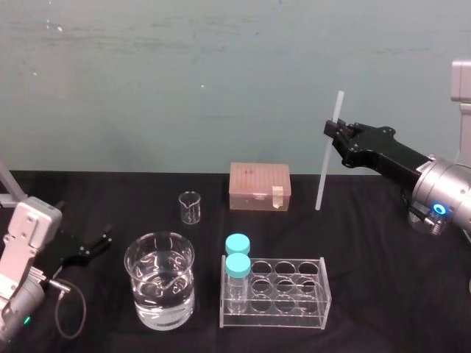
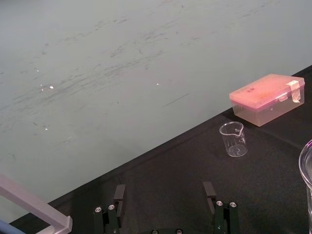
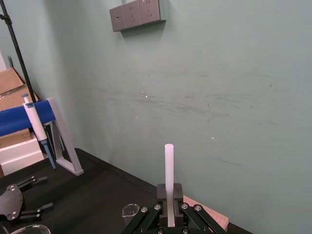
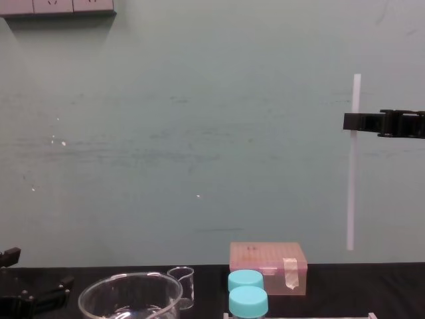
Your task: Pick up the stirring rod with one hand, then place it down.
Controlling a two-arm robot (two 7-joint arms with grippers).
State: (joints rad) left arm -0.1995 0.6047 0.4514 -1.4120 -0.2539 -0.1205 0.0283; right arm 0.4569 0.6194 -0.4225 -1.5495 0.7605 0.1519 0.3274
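Upright, a thin, translucent white stirring rod [image 1: 328, 158] is held clear of the tabletop [image 1: 383, 279].
It is gripped near its top by the closed fingers of the right gripper [image 1: 333, 134]; the left gripper [image 2: 164, 187] is parked with fingers spread.

The left tool [image 2: 164, 189], fingers spread, faces a small beaker [image 2: 233, 139] and pink box [image 2: 267, 97].
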